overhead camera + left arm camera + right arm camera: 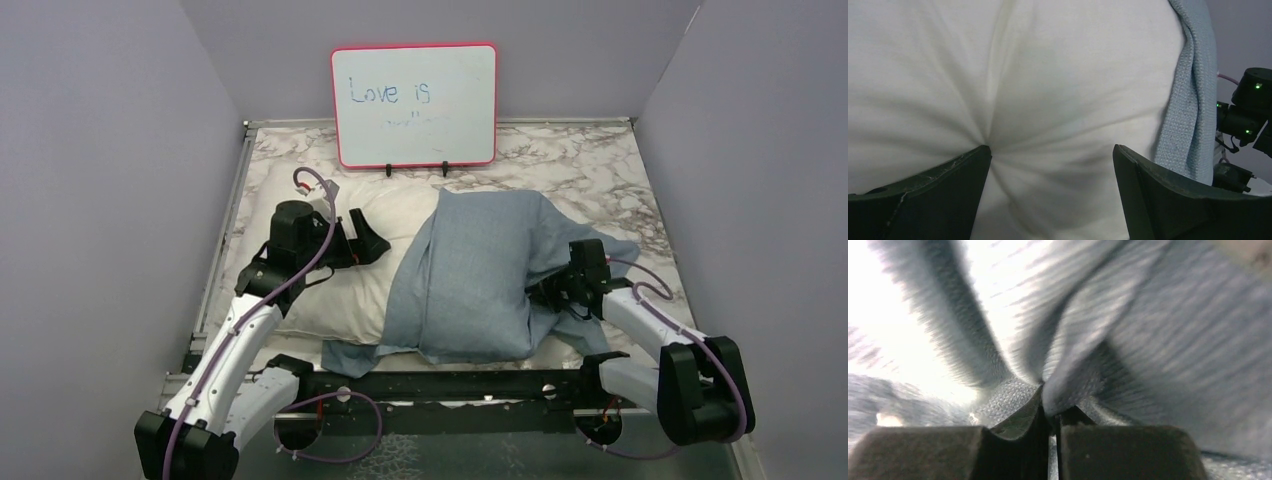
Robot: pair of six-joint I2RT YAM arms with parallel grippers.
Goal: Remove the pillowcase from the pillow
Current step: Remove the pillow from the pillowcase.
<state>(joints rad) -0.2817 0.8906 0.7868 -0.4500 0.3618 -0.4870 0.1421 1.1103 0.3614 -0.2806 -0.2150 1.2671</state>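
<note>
The white pillow [345,290] lies across the marble table, its left half bare. The blue-grey pillowcase [480,275] covers its right half, bunched and rumpled; only its blue-grey face shows. My left gripper [368,246] is open and pressed down on the bare pillow [1048,75], one finger [948,185] denting the fabric; the pillowcase edge [1193,90] hangs at the right. My right gripper [556,292] is shut on a fold of the pillowcase [1068,390] at its right side, cloth pinched between the fingertips [1034,412].
A red-framed whiteboard [414,105] stands at the back of the table. Purple walls close in left, right and behind. A black rail [440,385] runs along the near edge between the arm bases.
</note>
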